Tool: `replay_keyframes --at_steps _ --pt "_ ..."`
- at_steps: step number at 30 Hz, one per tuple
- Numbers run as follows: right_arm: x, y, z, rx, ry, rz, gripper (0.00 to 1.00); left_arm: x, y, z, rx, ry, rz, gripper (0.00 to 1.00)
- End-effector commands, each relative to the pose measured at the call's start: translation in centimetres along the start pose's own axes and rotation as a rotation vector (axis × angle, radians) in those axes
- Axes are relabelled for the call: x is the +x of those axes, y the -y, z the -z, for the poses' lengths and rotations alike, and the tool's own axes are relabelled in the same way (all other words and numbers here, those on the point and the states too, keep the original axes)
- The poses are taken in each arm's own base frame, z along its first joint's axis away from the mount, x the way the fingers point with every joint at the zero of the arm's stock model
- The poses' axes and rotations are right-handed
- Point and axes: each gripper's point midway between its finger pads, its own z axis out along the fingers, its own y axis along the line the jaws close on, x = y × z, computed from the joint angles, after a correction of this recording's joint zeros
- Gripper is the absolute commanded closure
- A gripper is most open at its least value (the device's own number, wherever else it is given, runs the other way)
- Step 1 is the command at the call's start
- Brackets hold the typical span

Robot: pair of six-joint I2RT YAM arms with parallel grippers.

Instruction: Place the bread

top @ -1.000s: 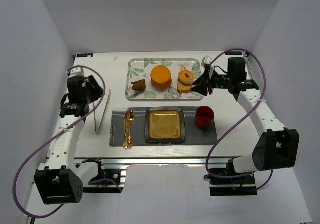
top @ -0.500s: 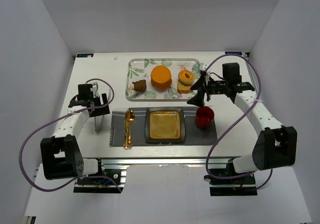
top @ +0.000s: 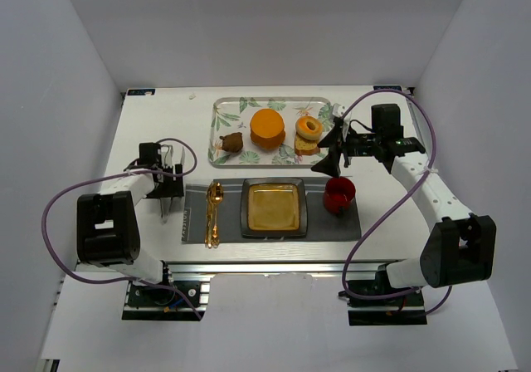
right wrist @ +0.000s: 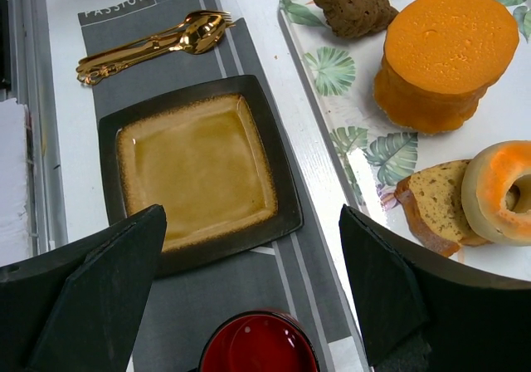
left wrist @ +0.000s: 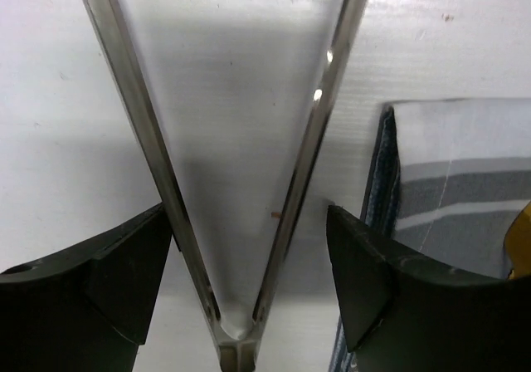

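The bread [right wrist: 437,203] is a brown slice lying on the leaf-patterned tray [top: 217,121] with a glazed ring doughnut [right wrist: 500,191] resting on it; in the top view the bread [top: 304,147] sits at the tray's right end. My right gripper [top: 329,150] hangs open and holds nothing, just in front of the tray's right end. In its wrist view the right gripper [right wrist: 257,301] frames the placemat between plate and cup. My left gripper [left wrist: 249,222] is open, low over the table, straddling the hinge end of the metal tongs [left wrist: 319,139]. Its left finger [left wrist: 124,264] touches one tong arm.
A square brown plate [top: 274,207] lies on the grey placemat [top: 332,227], with a red cup [top: 338,194] to its right and gold cutlery [top: 214,210] to its left. An orange cake [top: 267,127] and a dark brown pastry [top: 230,143] share the tray.
My left arm has swung inward and lowered its gripper over the tongs. My right gripper has gone from shut to open and drawn slightly forward from the tray.
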Motion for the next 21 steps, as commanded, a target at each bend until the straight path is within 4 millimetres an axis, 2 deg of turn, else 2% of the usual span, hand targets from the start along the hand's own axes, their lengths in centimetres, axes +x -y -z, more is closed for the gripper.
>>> replay_keyframes --at_steps 1,6,7,8,9,12,14,17,18,20,21 --pt "-1.5 0.2 0.6 0.027 0.028 0.042 0.11 -0.6 -0.6 -0.4 -0.035 0.046 -0.004 0.17" --pt "-1.8 0.5 0.8 0.037 0.028 0.037 0.11 -0.3 -1.3 -0.7 -0.083 0.046 0.027 0.33" --pt "-1.9 0.6 0.8 0.042 0.029 0.039 0.11 -0.6 -1.3 -0.7 -0.085 0.054 0.029 0.38" --pt "-2.0 0.7 0.9 0.045 0.028 0.040 0.11 -0.6 -1.4 -0.7 -0.087 0.058 0.032 0.51" --pt "-2.1 0.8 1.0 0.048 0.028 0.042 0.11 -0.9 -1.4 -0.7 -0.088 0.068 0.034 0.58" --pt "-2.3 1.1 1.2 0.060 0.026 0.046 0.11 -1.7 -1.0 -0.2 -0.068 0.100 0.080 0.74" --pt "-2.3 1.4 1.5 0.072 0.026 0.045 0.11 -2.5 -0.5 0.5 -0.042 0.127 0.095 0.79" --pt "-2.2 1.5 1.7 0.087 0.022 0.039 0.11 -6.0 0.4 3.6 0.013 0.235 0.137 0.83" --pt "-2.2 1.5 1.7 0.090 0.022 0.035 0.11 -8.2 1.9 5.9 0.108 0.306 0.154 0.84" --pt "-2.1 1.7 1.9 0.102 0.022 0.034 0.11 -10.3 4.1 8.4 0.236 0.371 0.173 0.83" --pt "-2.0 1.6 1.8 0.102 0.023 0.026 0.11 -11.9 5.8 10.6 0.348 0.402 0.199 0.82"
